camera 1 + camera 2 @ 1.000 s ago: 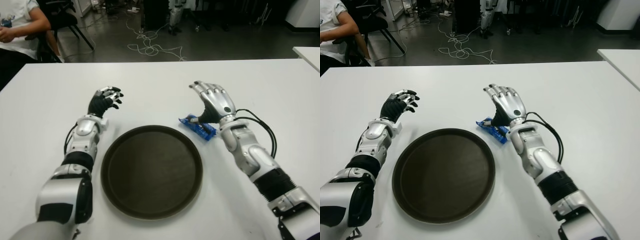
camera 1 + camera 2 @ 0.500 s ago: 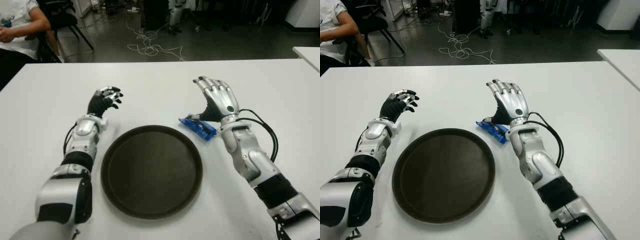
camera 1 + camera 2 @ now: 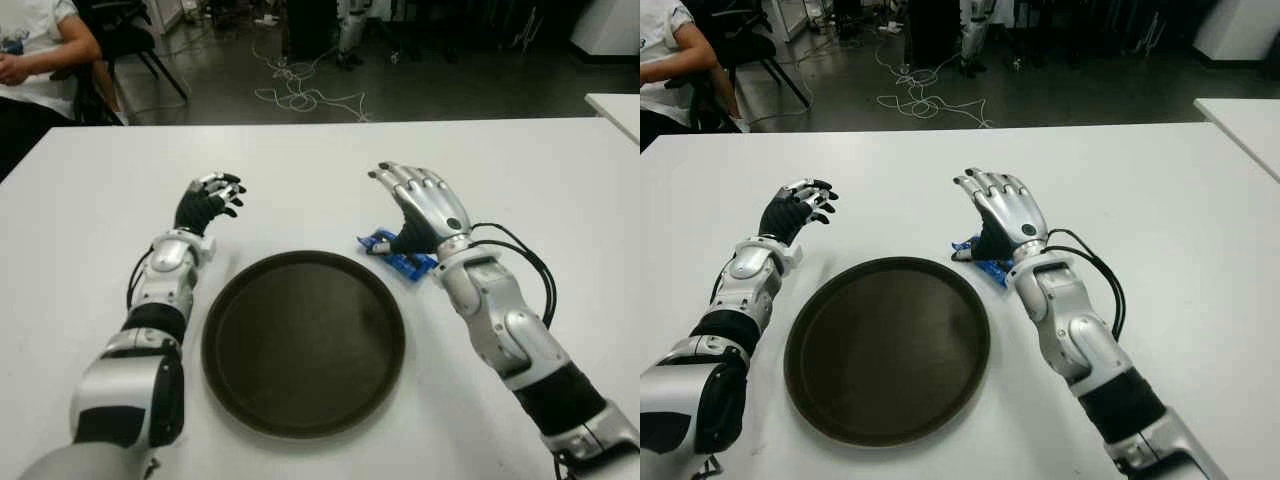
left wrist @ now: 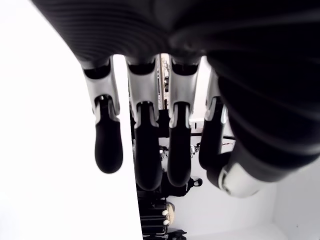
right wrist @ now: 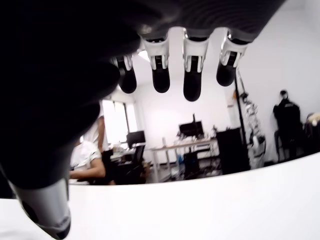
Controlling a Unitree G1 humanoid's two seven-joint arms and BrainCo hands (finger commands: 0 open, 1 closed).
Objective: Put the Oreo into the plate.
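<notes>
While the round dark brown plate (image 3: 303,342) sits bare near the front of the white tabletop (image 3: 90,200), the small blue Oreo packet (image 3: 396,256) lies flat on the tabletop just beyond the plate's far right rim, close to it but outside it. Over the packet hangs the robot's silver right hand (image 3: 422,210), palm turned down and wrist raised, covering the packet's middle so blue shows on both sides of it. Its fingers (image 3: 985,186) are stretched out and slightly apart, reaching past the packet and away from the robot; the right wrist view shows the four dark fingertips in a loose row with nothing between them. Whether the thumb touches the wrapper I cannot tell from the eye views. A black cable (image 3: 528,262) loops off the right forearm onto the tabletop.

On the other side of the plate, the black-gloved left hand (image 3: 208,203) shows beyond the plate's left rim, its fingers (image 4: 108,145) loosely parted and lightly bent, holding nothing.

At the far left edge, behind the tabletop, a person in a white shirt (image 3: 35,45) sits on a chair, and pale cables (image 3: 300,95) trail across the dark floor
</notes>
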